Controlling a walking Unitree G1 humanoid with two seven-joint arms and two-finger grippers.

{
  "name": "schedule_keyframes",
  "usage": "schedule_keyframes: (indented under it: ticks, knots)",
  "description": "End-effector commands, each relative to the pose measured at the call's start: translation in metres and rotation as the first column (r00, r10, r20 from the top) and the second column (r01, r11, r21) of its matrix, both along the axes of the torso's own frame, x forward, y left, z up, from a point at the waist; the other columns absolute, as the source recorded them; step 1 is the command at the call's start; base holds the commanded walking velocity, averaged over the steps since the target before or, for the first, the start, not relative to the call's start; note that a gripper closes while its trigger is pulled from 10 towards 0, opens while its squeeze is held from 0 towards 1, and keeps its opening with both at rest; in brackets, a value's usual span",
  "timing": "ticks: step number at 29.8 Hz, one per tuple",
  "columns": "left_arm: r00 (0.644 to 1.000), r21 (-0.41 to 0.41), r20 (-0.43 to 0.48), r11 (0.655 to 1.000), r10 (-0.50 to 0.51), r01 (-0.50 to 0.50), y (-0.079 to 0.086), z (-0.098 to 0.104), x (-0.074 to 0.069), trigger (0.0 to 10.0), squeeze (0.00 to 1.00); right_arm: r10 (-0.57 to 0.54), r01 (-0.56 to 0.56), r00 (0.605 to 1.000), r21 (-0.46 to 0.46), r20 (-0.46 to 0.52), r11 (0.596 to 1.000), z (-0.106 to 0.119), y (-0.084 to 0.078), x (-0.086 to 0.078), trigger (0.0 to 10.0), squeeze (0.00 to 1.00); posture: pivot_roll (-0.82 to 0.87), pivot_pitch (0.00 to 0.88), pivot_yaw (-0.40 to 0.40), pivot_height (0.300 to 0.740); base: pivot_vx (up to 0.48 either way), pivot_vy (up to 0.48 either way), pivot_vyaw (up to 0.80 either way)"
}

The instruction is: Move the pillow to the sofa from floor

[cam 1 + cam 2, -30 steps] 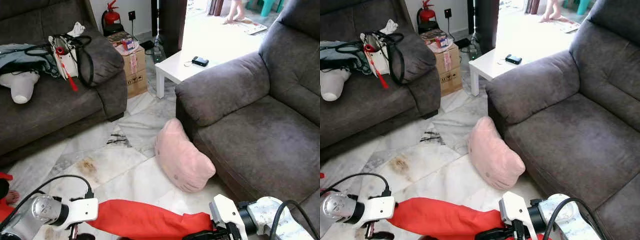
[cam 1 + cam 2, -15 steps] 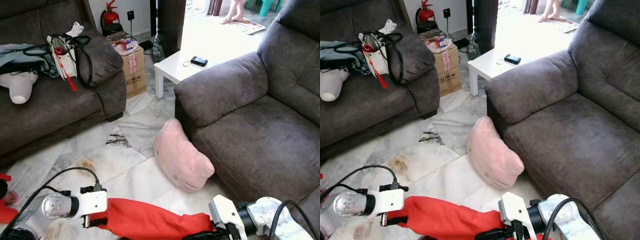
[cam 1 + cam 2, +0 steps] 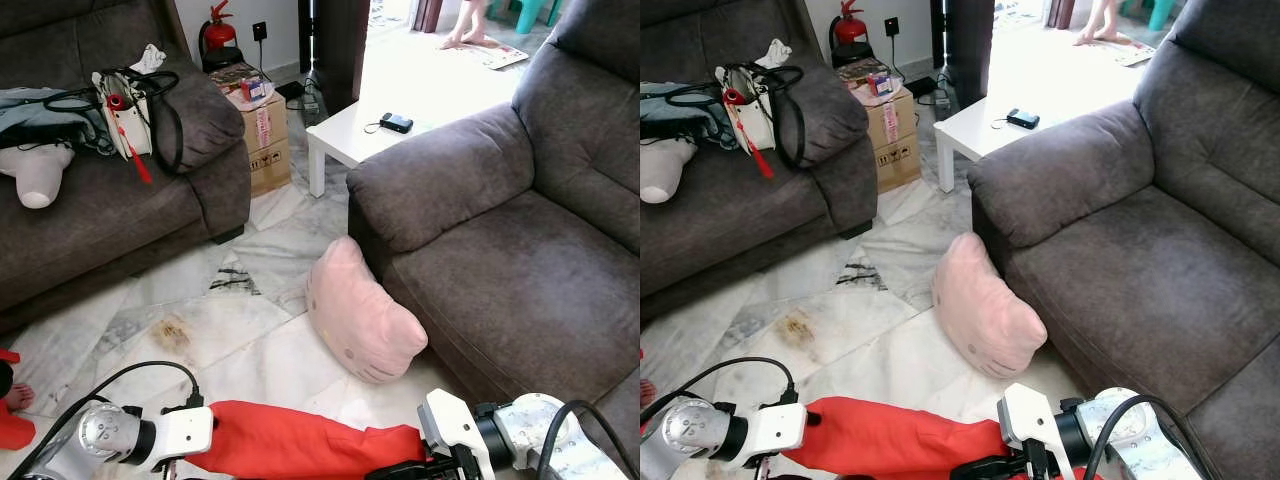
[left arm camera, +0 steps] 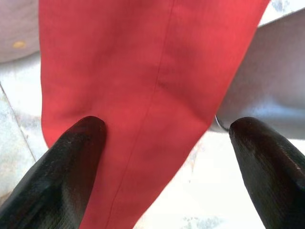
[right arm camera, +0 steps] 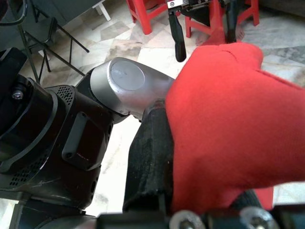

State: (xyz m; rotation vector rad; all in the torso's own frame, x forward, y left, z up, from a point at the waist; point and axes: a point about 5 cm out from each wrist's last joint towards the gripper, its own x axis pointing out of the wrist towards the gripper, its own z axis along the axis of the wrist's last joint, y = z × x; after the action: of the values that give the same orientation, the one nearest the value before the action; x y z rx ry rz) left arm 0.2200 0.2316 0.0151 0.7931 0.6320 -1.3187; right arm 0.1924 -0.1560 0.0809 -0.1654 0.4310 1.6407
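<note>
The pink pillow (image 3: 362,312) lies on the marble floor (image 3: 200,320), leaning against the front base of the grey sofa (image 3: 500,260) on the robot's right, just below the sofa's near armrest. Its long axis runs from the armrest end, farther from the robot, down toward the robot and slightly to the right. The sofa seat sits directly beside and above it, so the lift required is judged short: up and to the right.

From the grippers, the pillow lies ahead and a little right of centre. The right gripper (image 3: 400,470) is at the bottom edge of the head views, near the pillow's lower end and judged the nearer of the two. In the right wrist view a red cloth (image 5: 228,124) lies over the black finger (image 5: 147,157), with the cloth draped between both arms; whether the fingers pinch it cannot be told.

The left gripper (image 4: 171,162) is held low at bottom left, well apart from the pillow. Its fingers (image 4: 62,167) are spread wide, pointing down at the red cloth without closing on it.

Both arms are held low and close to the body. Judgement: the reach toward the pillow has not begun, and the right arm has the shorter path.
</note>
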Motion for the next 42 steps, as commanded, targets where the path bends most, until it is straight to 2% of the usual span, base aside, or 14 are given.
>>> schedule_keyframes:
  ticks: [1,2,3,4,5,10,15,17,26,27,30,33,42]
  knots:
    - [1.000,0.047,-0.014,0.999,0.001,0.000,0.009,-0.003,-0.004,10.0,0.00,0.033,-0.034,0.999,0.046,0.039,0.998,0.008,0.007,0.002,10.0,0.00,0.12,0.162,0.008,0.740,0.000,0.000,0.00]
    - [1.000,0.084,0.010,0.996,-0.005,0.004,0.011,-0.004,-0.003,10.0,0.00,0.032,-0.034,0.999,0.047,0.040,0.998,0.008,0.007,0.002,10.0,0.00,0.12,0.162,0.008,0.740,0.000,0.000,0.00]
    - [1.000,0.084,0.010,0.996,-0.005,0.004,0.011,-0.004,-0.003,10.0,0.00,0.032,-0.034,0.999,0.047,0.040,0.998,0.008,0.007,0.002,10.0,0.00,0.12,0.162,0.008,0.740,0.000,0.000,0.00]
    - [0.998,0.132,0.061,0.991,-0.014,0.006,0.014,-0.005,0.001,10.0,0.00,0.031,-0.033,0.999,0.049,0.040,0.998,0.009,0.007,0.002,10.0,0.00,0.12,0.162,0.009,0.740,0.000,0.000,0.00]
    - [0.997,0.143,0.073,0.990,-0.016,0.006,0.015,-0.005,0.002,10.0,0.00,0.030,-0.032,0.999,0.049,0.040,0.998,0.009,0.007,0.002,10.0,0.00,0.12,0.162,0.009,0.740,0.000,0.000,0.00]
    - [0.979,0.166,0.203,0.986,-0.014,-0.021,0.011,-0.001,0.015,10.0,0.00,0.034,-0.036,0.999,0.052,0.040,0.998,0.011,0.005,0.001,10.0,0.00,0.11,0.162,0.010,0.740,0.000,0.000,0.00]
    - [0.962,0.153,0.273,0.987,0.007,-0.050,0.006,-0.002,0.022,10.0,0.00,0.036,-0.038,0.999,0.051,0.041,0.998,0.011,0.005,0.000,10.0,0.00,0.11,0.163,0.007,0.740,0.000,0.000,0.00]
    - [0.962,0.104,0.265,0.989,0.072,-0.103,0.006,-0.004,0.021,10.0,0.00,0.036,-0.038,0.999,0.051,0.040,0.998,0.011,0.006,0.000,10.0,0.00,0.11,0.163,0.007,0.740,0.000,0.000,0.00]
    - [0.977,0.089,0.202,0.992,0.075,-0.095,0.003,-0.017,0.009,10.0,0.00,0.040,-0.042,0.998,0.051,0.042,0.998,0.011,0.007,0.001,10.0,0.00,0.11,0.164,0.006,0.740,0.000,0.000,0.00]
    - [0.977,0.108,0.203,0.990,0.065,-0.088,0.004,-0.019,0.007,10.0,0.00,0.042,-0.044,0.998,0.051,0.043,0.998,0.012,0.007,0.001,10.0,0.00,0.11,0.164,0.006,0.740,0.000,0.000,0.00]
    - [0.976,0.127,0.210,0.988,0.055,-0.083,0.005,-0.021,0.007,10.0,0.00,0.044,-0.046,0.998,0.052,0.044,0.998,0.012,0.007,0.000,10.0,0.00,0.10,0.162,0.005,0.740,0.000,0.000,0.00]
    - [0.965,0.150,0.260,0.985,0.041,-0.082,0.006,-0.019,0.011,10.0,0.00,0.047,-0.050,0.998,0.063,0.046,0.997,0.015,0.007,-0.001,10.0,0.00,0.10,0.164,0.004,0.740,0.000,0.000,0.00]
    - [0.945,0.125,0.321,0.986,0.061,-0.107,0.003,-0.017,0.018,10.0,0.00,0.053,-0.056,0.997,0.068,0.047,0.996,0.017,0.007,-0.001,10.0,0.00,0.10,0.165,0.004,0.740,0.000,0.000,0.00]
